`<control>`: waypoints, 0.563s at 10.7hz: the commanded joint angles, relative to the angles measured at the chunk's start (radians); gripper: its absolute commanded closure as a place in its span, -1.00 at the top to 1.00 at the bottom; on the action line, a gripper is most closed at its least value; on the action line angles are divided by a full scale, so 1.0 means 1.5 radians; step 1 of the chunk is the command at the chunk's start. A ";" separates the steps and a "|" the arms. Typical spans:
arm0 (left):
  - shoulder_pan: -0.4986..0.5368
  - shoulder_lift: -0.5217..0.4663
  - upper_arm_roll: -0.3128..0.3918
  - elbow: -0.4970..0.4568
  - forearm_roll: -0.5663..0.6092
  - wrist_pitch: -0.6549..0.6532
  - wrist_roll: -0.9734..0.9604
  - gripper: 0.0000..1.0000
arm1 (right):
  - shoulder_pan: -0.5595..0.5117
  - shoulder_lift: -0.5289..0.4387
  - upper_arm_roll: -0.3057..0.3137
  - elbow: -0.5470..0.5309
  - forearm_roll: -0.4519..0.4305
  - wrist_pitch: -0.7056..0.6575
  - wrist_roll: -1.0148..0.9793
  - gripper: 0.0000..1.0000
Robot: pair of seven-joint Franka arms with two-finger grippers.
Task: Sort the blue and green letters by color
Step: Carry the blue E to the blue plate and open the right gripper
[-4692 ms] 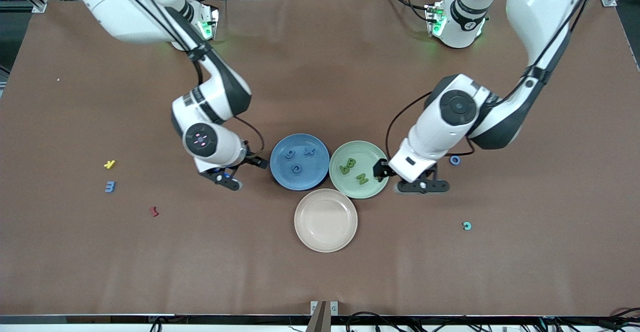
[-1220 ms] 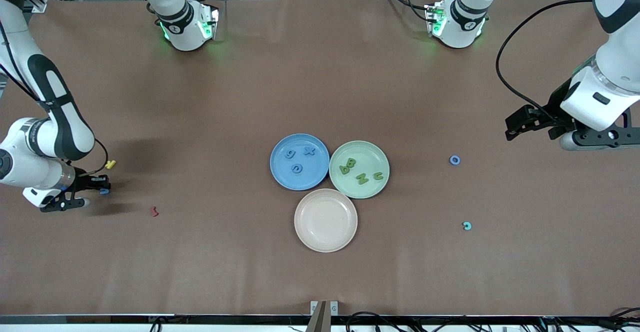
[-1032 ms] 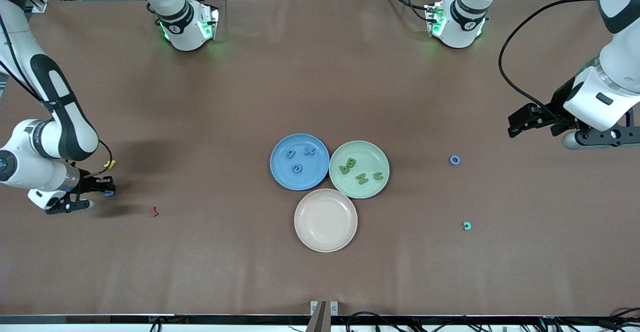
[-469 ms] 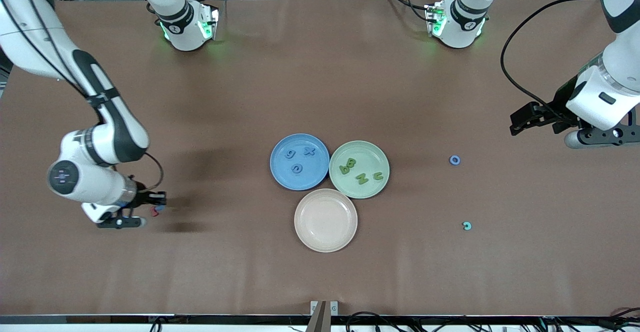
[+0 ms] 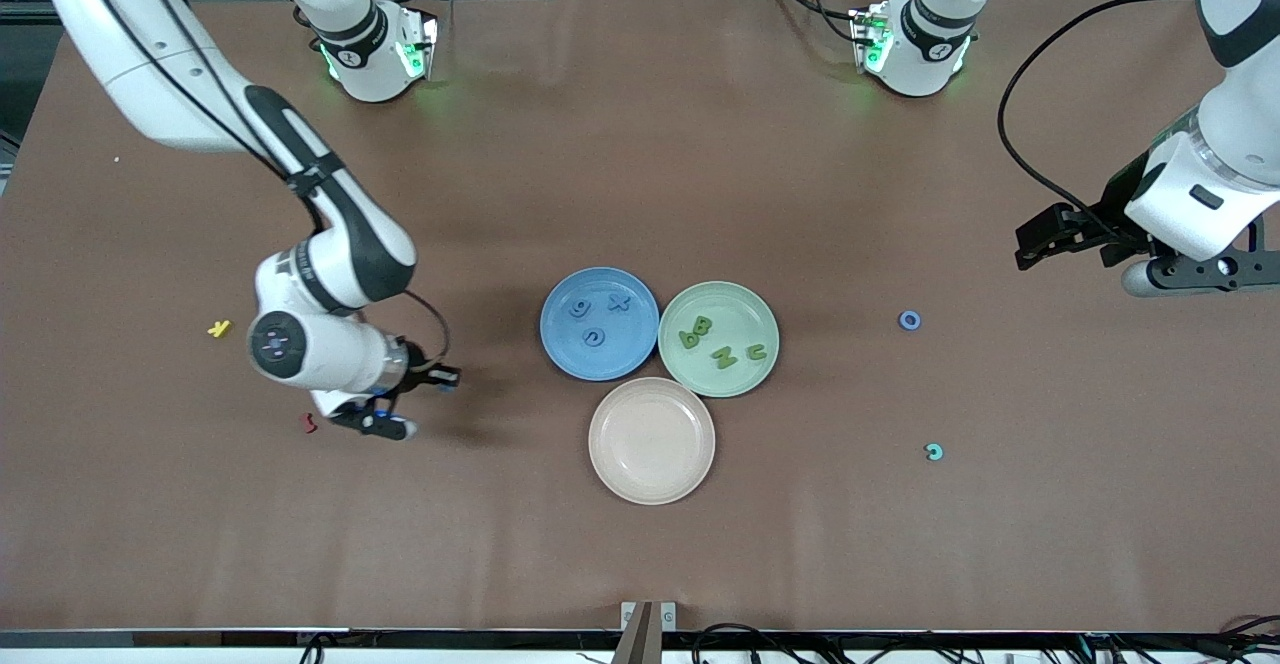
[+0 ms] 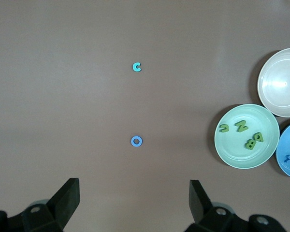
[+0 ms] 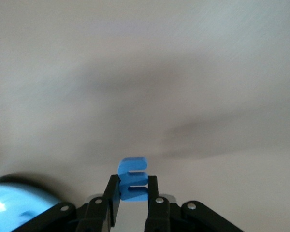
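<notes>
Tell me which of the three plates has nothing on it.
The beige plate, nearest the front camera; the blue plate and green plate both hold letters.

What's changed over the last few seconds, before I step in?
The right gripper went out toward the right arm's end of the table, shut on the small blue letter E, and is carrying it back toward the blue plate. The left gripper dropped a fourth olive green letter on the green plate, then pulled away, open. The plates and remaining loose pieces stayed put.
</notes>
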 commanded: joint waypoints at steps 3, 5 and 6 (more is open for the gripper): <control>0.005 -0.017 0.000 -0.020 0.025 -0.004 0.016 1.00 | 0.183 0.005 -0.006 0.036 0.032 0.080 0.345 -1.00; 0.006 -0.018 0.001 -0.018 0.027 -0.005 0.016 1.00 | 0.222 0.006 -0.006 0.049 0.033 0.106 0.429 -0.21; 0.007 -0.020 0.001 -0.017 0.027 -0.004 0.016 1.00 | 0.240 0.007 -0.009 0.054 0.029 0.107 0.466 0.99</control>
